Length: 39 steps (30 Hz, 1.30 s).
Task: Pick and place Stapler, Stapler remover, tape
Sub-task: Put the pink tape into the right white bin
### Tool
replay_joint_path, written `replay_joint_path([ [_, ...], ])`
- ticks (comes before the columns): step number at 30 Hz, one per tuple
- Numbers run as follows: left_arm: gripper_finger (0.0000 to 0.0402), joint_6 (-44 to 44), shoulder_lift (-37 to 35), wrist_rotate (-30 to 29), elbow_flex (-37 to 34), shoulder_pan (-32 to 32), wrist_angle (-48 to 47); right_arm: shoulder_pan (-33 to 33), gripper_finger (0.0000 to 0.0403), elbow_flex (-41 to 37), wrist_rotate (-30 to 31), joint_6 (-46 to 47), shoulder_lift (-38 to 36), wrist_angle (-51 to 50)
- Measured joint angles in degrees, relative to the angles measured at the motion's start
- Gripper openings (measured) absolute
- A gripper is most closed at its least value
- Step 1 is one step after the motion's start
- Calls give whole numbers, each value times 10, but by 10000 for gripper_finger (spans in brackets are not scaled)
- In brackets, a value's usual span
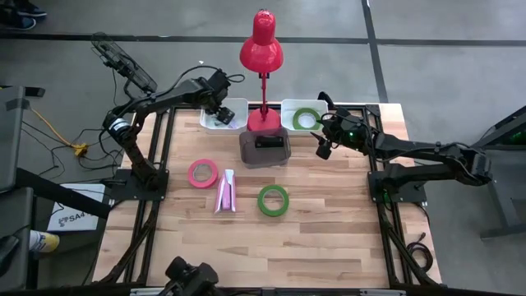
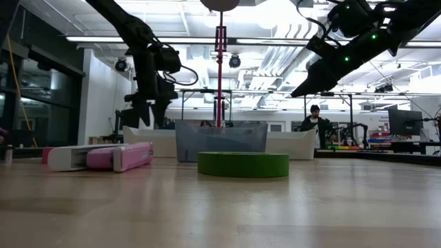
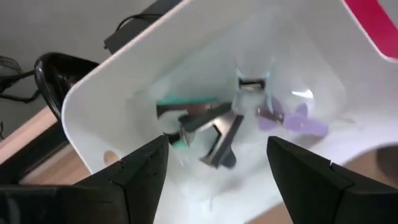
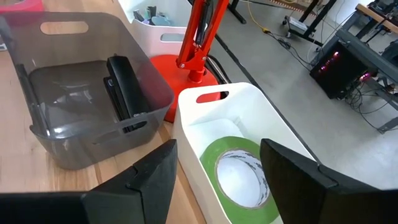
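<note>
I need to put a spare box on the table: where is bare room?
Bare wood fills the table's near half, below the pink tape, pink stapler and green tape. The far edge is crowded: two white bins, grey bin, red lamp and both arms.

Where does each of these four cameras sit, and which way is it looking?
High view: overhead, straight down; table, both arms.
Low view: tabletop height, looking across; green tape, arms above.
Left wrist view: on left arm, into white bin of staple removers; own fingers.
Right wrist view: on right arm; grey bin, stapler, tape bin.
Shared: red lamp.
</note>
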Motion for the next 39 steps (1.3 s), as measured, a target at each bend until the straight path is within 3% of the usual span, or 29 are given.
replay_joint_path([
  [6, 268, -15, -27, 1, 0, -21, -40, 0, 220, 0, 0, -1, 0, 0],
  [22, 268, -213, -52, 13, 0, -134, -285, 0, 220, 0, -19, 13, 0, -1],
  [30, 268, -257, -53, 12, -48, -191, -289, 0, 220, 0, -56, 11, 0, -1],
  [39, 268, -296, -76, 18, -146, -194, -261, 0, 220, 0, -73, 7, 0, -6],
])
